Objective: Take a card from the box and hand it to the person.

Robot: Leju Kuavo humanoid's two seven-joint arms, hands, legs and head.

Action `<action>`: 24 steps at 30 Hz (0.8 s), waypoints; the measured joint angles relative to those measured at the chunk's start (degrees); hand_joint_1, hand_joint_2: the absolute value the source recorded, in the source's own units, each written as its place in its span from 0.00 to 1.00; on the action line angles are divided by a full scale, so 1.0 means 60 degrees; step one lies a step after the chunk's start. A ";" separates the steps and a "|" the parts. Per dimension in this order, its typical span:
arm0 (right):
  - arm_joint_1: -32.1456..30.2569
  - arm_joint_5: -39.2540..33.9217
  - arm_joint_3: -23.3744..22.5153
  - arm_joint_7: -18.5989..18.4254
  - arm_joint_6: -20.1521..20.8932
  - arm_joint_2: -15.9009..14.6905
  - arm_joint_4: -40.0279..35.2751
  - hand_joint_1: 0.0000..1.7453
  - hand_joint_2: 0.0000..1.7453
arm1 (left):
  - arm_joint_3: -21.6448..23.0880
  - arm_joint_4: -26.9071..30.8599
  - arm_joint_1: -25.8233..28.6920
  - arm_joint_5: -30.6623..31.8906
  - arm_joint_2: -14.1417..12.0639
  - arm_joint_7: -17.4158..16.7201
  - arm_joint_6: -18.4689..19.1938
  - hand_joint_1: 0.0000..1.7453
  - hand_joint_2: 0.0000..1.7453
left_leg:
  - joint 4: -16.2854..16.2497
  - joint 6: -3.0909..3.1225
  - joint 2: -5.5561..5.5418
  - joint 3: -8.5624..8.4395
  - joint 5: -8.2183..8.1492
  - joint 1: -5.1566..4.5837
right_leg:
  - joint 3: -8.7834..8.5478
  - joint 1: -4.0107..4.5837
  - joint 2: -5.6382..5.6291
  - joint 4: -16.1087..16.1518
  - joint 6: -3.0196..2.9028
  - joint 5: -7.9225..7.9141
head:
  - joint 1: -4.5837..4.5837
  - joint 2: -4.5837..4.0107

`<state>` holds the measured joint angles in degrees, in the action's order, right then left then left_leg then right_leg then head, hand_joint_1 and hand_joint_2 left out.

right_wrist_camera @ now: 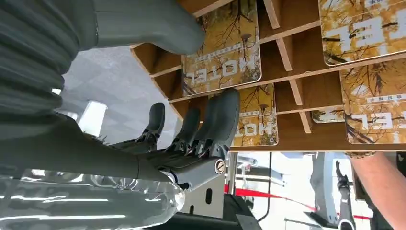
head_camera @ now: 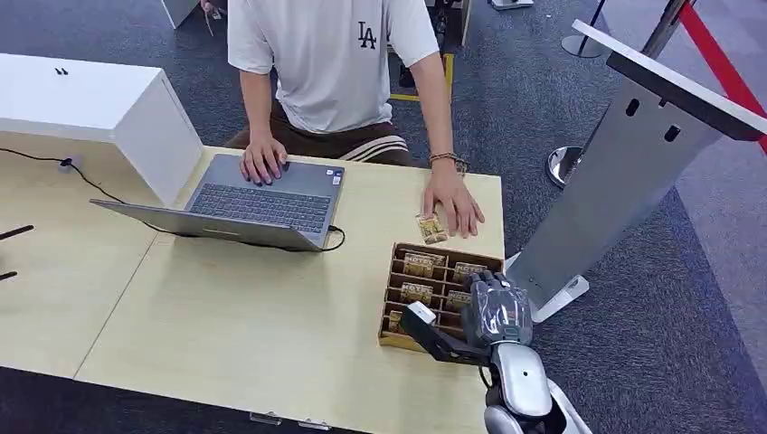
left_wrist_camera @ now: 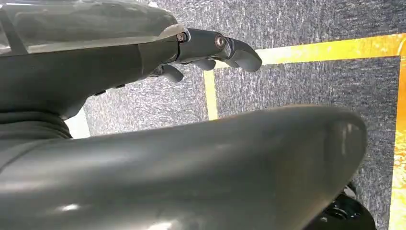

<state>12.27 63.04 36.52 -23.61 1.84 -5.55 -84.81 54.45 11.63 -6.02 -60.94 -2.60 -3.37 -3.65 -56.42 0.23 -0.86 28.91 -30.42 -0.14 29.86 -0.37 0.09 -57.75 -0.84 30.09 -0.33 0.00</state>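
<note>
The right hand [head_camera: 496, 307] hovers over the brown wooden compartmented box [head_camera: 395, 294], fingers [right_wrist_camera: 225, 120] extended, apart, holding nothing. The yellow printed hotel cards [right_wrist_camera: 225, 52] stand leaning in the compartments. The fingertips should lower onto one card's edge, pinching only that card.

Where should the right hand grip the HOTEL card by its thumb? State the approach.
Pinch the card by its free top edge, right hand coming from above, thumb on one face, fingers on the other. It leans in a slot of the box; dividers likely block its sides.
</note>
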 joint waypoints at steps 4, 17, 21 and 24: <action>-0.0001 0.0004 0.0000 0.0000 -0.0004 0.0000 -0.0094 0.47 1.00 | 0.0047 0.0000 0.0000 0.0000 -0.0004 0.0000 0.0000 0.00 0.00 | 0.0000 0.0000 0.0000 -0.0001 0.0000 0.0000 | 0.0000 0.0000 0.0000 0.0000 0.0000 0.0000 | 0.0000 0.0000; -0.0008 0.0011 0.0000 -0.0011 -0.0004 -0.0004 -0.0328 0.52 1.00 | 0.0058 0.0000 0.0001 0.0000 -0.0015 0.0000 0.0000 0.00 0.00 | 0.0000 0.0000 0.0000 0.0001 0.0000 0.0000 | 0.0000 0.0000 0.0000 0.0000 0.0000 0.0000 | 0.0000 0.0000; -0.0008 0.0015 0.0007 -0.0011 0.0014 -0.0004 -0.0353 0.52 1.00 | 0.0058 0.0000 0.0000 -0.0026 -0.0022 0.0004 0.0000 0.00 0.00 | 0.0000 0.0000 0.0000 0.0000 0.0000 0.0000 | 0.0000 0.0000 0.0000 0.0000 0.0000 0.0000 | -0.0004 0.0000; -0.0009 0.0011 0.0018 -0.0011 0.0062 -0.0004 -0.0353 0.54 1.00 | 0.0058 0.0000 0.0000 -0.0033 -0.0022 0.0004 0.0004 0.00 0.00 | 0.0000 0.0000 0.0000 0.0000 0.0000 0.0000 | 0.0000 0.0000 0.0000 0.0000 0.0000 0.0000 | -0.0007 0.0000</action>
<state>12.21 63.10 36.63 -23.67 2.21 -5.57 -86.92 54.80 11.63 -6.02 -61.13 -2.73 -3.34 -3.63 -56.42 0.23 -0.86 28.91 -30.43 -0.14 29.86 -0.37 0.09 -57.75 -0.84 30.09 -0.37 0.00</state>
